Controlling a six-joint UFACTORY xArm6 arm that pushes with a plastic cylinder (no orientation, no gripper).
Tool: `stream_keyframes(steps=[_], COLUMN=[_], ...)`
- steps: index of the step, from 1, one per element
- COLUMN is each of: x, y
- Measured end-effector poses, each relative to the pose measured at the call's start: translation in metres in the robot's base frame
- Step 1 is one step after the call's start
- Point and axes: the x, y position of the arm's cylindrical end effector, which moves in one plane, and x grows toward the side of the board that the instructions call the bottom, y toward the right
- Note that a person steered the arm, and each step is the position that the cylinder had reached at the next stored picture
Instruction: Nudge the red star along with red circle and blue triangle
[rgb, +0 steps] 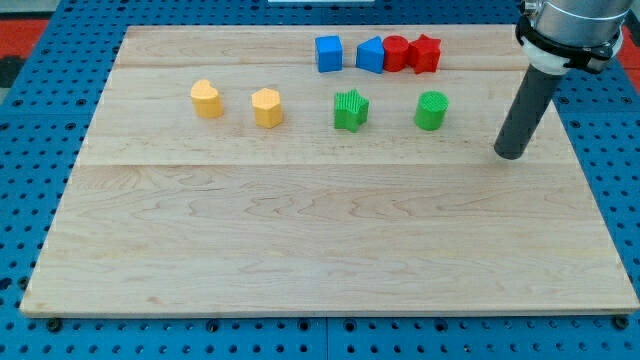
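The red star (427, 54) sits near the view's top, touching the red circle (397, 53) on its left. The blue triangle (371, 55) touches the red circle's left side, so the three form a row. My tip (509, 153) rests on the board at the view's right, below and to the right of the red star, well apart from it. The rod rises toward the view's top right corner.
A blue cube (328, 53) stands just left of the blue triangle. A green star (351, 110) and a green circle (431, 110) lie below the row. Two yellow blocks (207, 99) (267, 107) lie at the left. The wooden board (320, 240) sits on a blue pegboard.
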Motion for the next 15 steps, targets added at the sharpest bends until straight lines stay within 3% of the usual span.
stream_keyframes(steps=[6,9,15], x=[-0.022,-0.023,-0.090], y=[-0.024,0.010,0.073])
